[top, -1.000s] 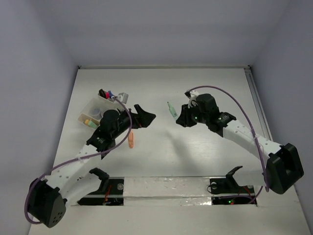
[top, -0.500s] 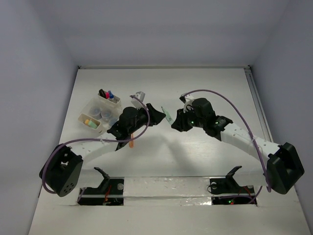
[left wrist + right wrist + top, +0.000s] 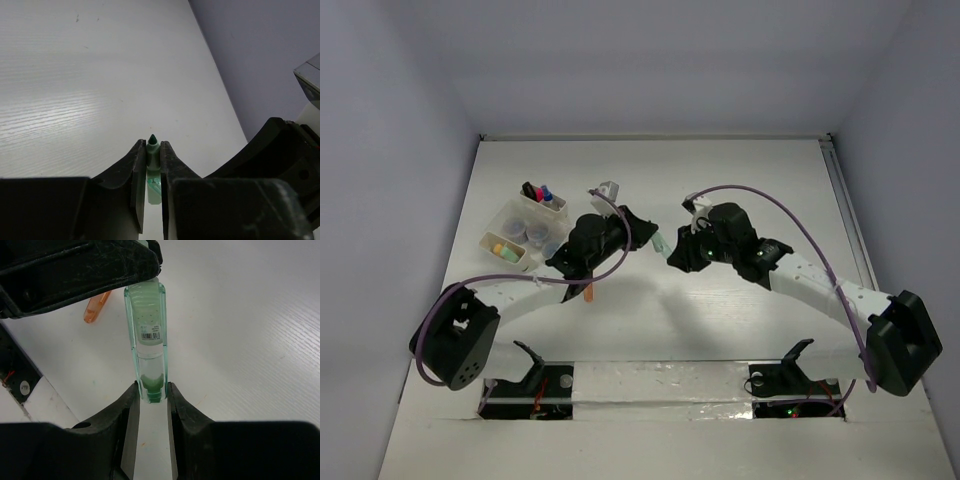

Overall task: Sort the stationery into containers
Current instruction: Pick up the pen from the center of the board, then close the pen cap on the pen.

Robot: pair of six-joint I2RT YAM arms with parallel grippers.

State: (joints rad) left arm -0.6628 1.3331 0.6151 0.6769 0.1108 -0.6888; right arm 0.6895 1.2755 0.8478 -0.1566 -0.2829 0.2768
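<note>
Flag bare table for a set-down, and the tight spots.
Free: table strip along the back wall; patch between right arm and right rail. Crowded: bins far left; centre, where left fingers and right fingers pinch the green highlighter; orange marker just nearer.

- Left arm (image 3: pixel 515 290) is showing white links, black joints, a looping purple cable (image 3: pixel 448 296).
- Right arm (image 3: pixel 820 283) is matching, green lights (image 3: pixel 708 253) glowing.
- Left gripper (image 3: pixel 152 145) is showing black fingers (image 3: pixel 137 167).

The white table (image 3: pixel 740 170) carries translucent bins (image 3: pixel 510 218) and an orange marker (image 3: pixel 590 294).
</note>
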